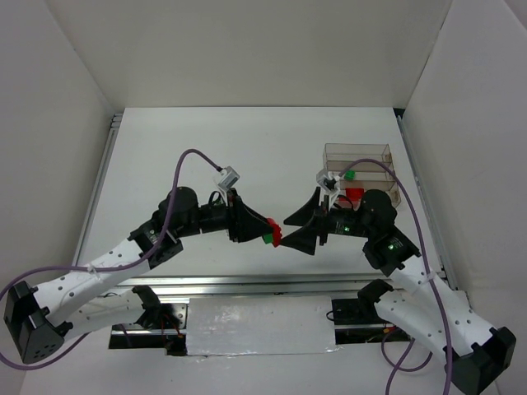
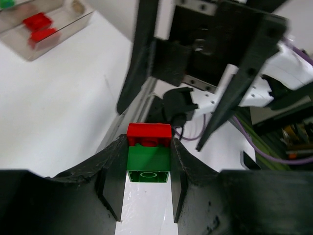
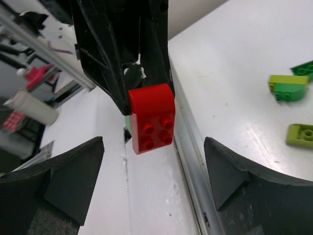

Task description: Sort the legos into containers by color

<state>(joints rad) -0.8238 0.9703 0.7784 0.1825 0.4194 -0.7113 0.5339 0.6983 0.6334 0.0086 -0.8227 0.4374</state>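
Separating red brick (image 3: pixel 151 115) from green brick (image 2: pixel 148 160) clamped in left gripper (image 2: pixel 148 169): right gripper (image 3: pixel 154 142), spread wide, to close squarely on red, pulling straight.

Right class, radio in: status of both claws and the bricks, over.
Left claw shut on green brick, red brick stuck to it. Right claw open, lined up on red brick. Nothing but the bricks between the claws.
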